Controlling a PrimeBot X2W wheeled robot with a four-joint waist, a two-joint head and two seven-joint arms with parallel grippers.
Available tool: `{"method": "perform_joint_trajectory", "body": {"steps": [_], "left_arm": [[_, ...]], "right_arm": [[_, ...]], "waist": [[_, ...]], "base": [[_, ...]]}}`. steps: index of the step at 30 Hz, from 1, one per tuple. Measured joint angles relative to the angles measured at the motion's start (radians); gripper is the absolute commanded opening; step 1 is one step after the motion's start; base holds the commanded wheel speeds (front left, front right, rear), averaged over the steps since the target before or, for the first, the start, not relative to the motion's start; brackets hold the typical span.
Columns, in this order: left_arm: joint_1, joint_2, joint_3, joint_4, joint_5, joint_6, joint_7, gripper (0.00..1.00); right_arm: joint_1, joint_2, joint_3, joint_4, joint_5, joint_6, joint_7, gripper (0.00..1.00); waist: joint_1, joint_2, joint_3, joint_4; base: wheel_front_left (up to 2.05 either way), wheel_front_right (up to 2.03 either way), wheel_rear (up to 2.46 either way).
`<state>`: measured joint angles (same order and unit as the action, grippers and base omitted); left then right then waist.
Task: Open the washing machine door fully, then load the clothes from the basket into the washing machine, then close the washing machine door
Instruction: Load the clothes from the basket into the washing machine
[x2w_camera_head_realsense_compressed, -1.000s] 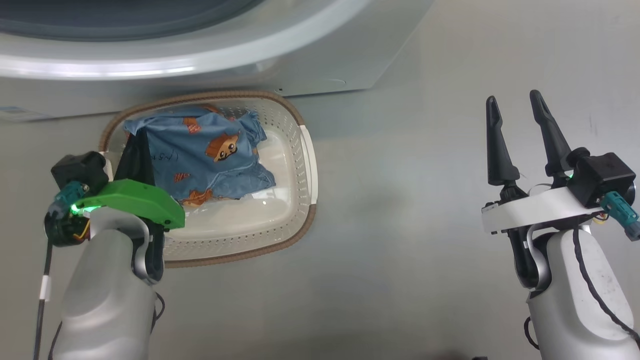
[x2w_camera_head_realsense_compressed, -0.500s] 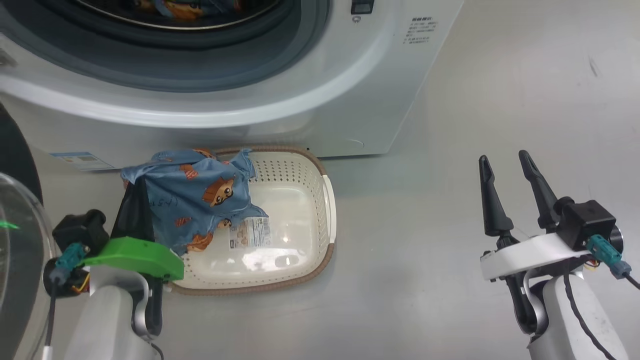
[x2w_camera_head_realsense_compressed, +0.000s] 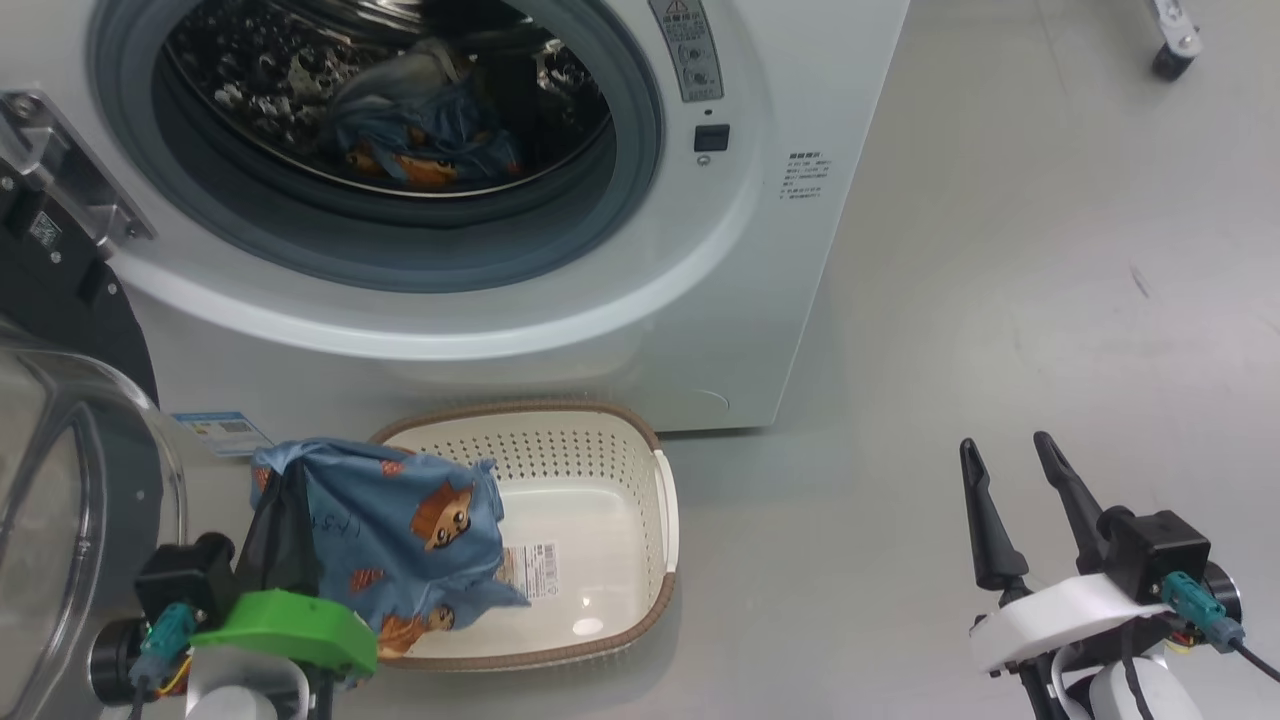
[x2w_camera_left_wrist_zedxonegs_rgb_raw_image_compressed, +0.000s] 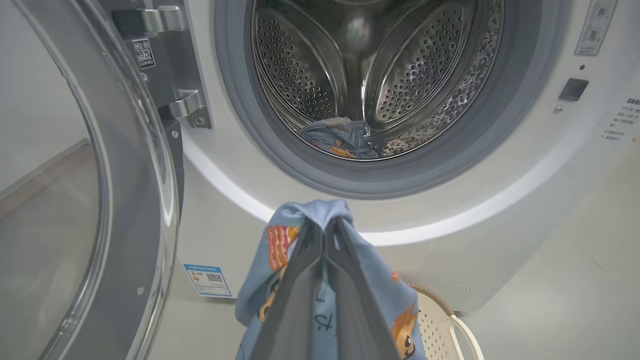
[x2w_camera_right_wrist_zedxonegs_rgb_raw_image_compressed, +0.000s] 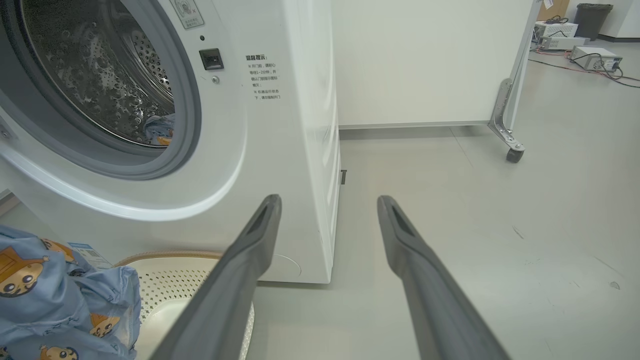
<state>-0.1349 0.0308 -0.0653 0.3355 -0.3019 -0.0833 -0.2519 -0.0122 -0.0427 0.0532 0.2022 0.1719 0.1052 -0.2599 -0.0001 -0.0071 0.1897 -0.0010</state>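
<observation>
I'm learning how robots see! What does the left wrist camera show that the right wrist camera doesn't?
Left wrist, not right wrist: the round door standing open, and the left jaws pinched shut on a blue cloth. Right wrist, not left wrist: the right jaws standing open, a white panel on a wheel and a dark bin. Both: the washing machine, more blue clothes in its drum, the basket and that held cloth.

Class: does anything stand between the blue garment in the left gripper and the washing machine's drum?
Nothing visible does. The washing machine door stands open to the left, clear of the path from the garment in the left gripper to the drum mouth. A second garment lies low inside the drum, not blocking the opening.
</observation>
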Motion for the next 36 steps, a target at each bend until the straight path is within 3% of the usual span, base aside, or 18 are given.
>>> {"method": "perform_joint_trajectory", "body": {"steps": [16, 36], "left_arm": [[0.188, 0.004, -0.067, -0.165, -0.008, 0.042, 0.0, 0.0], [0.286, 0.012, -0.12, -0.297, -0.008, 0.102, 0.0, 0.0]], "right_arm": [[0.143, 0.004, -0.012, 0.011, -0.006, 0.009, 0.0, 1.0], [0.164, 0.007, -0.01, -0.006, -0.006, 0.017, 0.0, 1.0]], "waist": [[0.0, 0.0, -0.201, -0.011], [0.0, 0.0, -0.243, -0.017]], "base": [[0.0, 0.0, 0.0], [0.0, 0.0, 0.0]]}}
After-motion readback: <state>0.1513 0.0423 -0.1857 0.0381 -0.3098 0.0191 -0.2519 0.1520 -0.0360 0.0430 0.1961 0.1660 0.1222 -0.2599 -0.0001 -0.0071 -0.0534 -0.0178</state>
